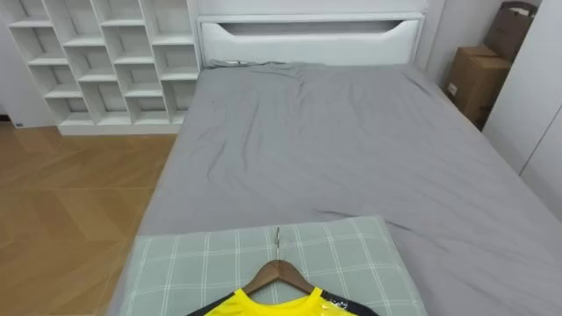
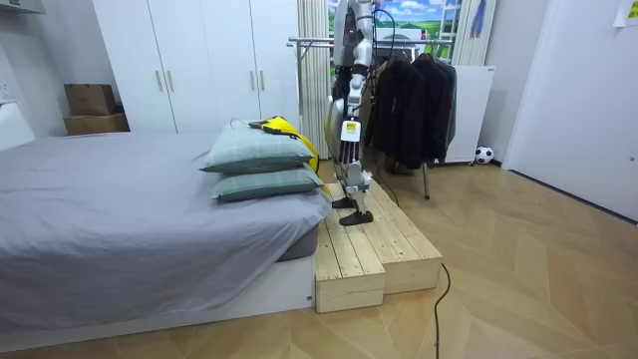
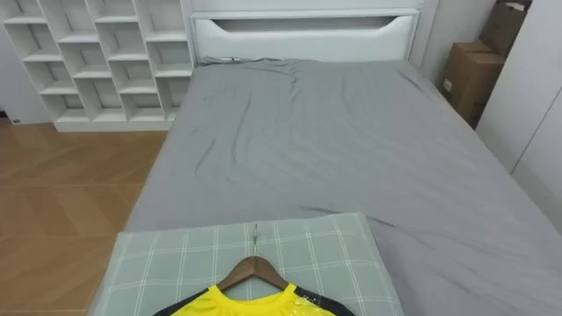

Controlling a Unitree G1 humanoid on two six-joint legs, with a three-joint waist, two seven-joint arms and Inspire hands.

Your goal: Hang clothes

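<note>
"Two pillows [image 1: 351, 254] were stacked at the end of the bed [image 1: 351, 132] below my camera. The yellow shirt [image 1: 281, 305] lay on top of them, already on its wooden hanger [image 1: 278, 272], with the hook pointing across the pillows toward the headboard."

"Which step were you at?"

"The pick-up, by my reading. The shirt was resting on the pillows, not yet lifted. The robot stood on the wooden platform [image 2: 379, 249] just beside the pillows, facing them."

"And the hand?"

"The left hand [image 2: 349, 130] hung at the robot's side, about level with the pillows and near them, but apart from the shirt. In the room view I couldn't tell how far open it was or whether it held anything."

"Next move?"

"I judged it called for a reach over the pillows to take the hanger at its neck rather than the cloth. After that, a turn to the clothes rail [image 2: 319, 42] on the far side of the robot from the pillows, where dark coats [image 2: 409, 100] hung."
</note>
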